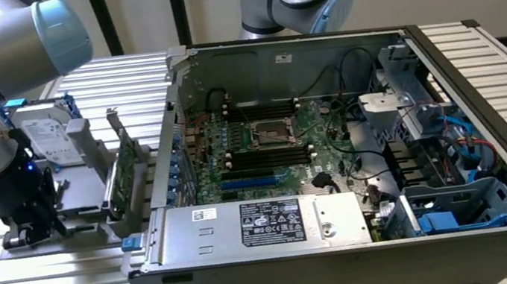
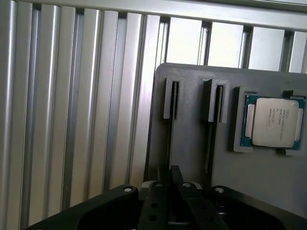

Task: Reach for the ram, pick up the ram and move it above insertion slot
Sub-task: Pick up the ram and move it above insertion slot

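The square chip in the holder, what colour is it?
The chip is silver with a teal-green rim; clearest in wrist view.

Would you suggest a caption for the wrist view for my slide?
Gripper poised above a slotted grey holder on the ribbed table, with a processor seated in one pocket.

At the frame's left the claw [image 1: 28, 234] sits low, hemmed by the upright hard drive [image 1: 42, 139] and expansion card [image 1: 123, 180]. The open case [image 1: 352, 263] seems clear above, with cables [image 1: 458, 130] crowding the frame's right.
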You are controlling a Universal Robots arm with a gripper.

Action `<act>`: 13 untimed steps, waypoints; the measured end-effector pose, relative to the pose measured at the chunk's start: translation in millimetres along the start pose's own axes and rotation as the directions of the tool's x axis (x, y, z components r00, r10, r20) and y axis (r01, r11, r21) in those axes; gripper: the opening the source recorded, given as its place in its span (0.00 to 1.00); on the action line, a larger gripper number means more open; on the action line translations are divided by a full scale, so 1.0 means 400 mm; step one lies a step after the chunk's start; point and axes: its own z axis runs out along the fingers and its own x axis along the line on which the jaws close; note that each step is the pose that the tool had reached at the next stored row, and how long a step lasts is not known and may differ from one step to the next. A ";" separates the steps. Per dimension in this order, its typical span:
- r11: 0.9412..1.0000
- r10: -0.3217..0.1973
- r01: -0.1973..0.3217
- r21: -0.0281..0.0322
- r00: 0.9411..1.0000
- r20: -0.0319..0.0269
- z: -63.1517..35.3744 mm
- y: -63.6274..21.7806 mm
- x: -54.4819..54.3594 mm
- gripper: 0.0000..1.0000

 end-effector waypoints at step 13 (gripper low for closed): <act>1.000 0.000 0.000 -0.006 1.000 0.006 -0.088 -0.004 0.003 0.13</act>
